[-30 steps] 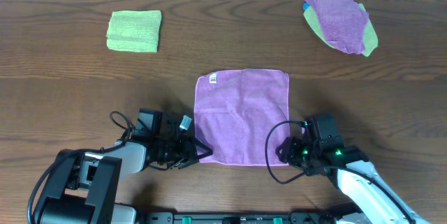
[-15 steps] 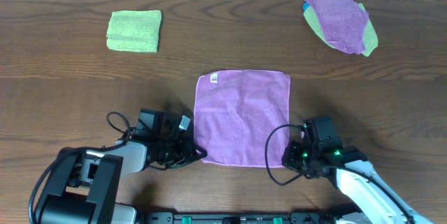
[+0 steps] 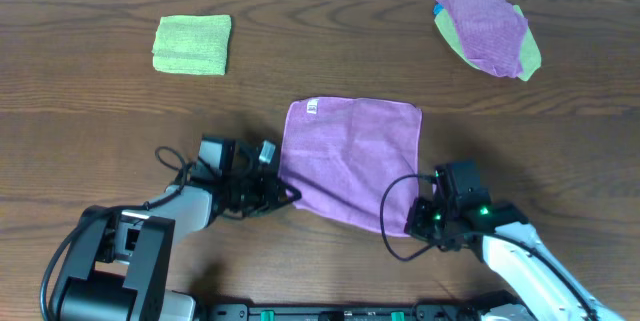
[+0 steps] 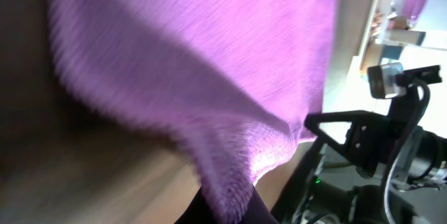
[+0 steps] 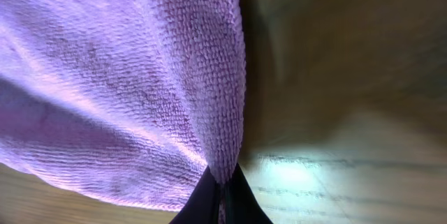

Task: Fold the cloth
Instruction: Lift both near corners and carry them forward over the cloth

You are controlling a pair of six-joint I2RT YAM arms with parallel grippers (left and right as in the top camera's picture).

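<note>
A purple cloth [image 3: 350, 156] lies spread near the middle of the wooden table, a white tag at its far left corner. My left gripper [image 3: 286, 195] is shut on the cloth's near left corner, seen close up in the left wrist view [image 4: 230, 199]. My right gripper [image 3: 408, 223] is shut on the near right corner, which shows pinched between the fingers in the right wrist view [image 5: 222, 175]. The near edge of the cloth [image 5: 126, 77] is lifted off the table and its purple upper side fills much of the left wrist view.
A folded green cloth [image 3: 192, 44] lies at the far left. A heap of purple and green cloths [image 3: 487, 29] lies at the far right. Black cables loop beside both wrists.
My left gripper has moved away from me with the near left corner. The cloth's near edge has risen and shifted back, and the whole cloth has slid slightly to the far right.
</note>
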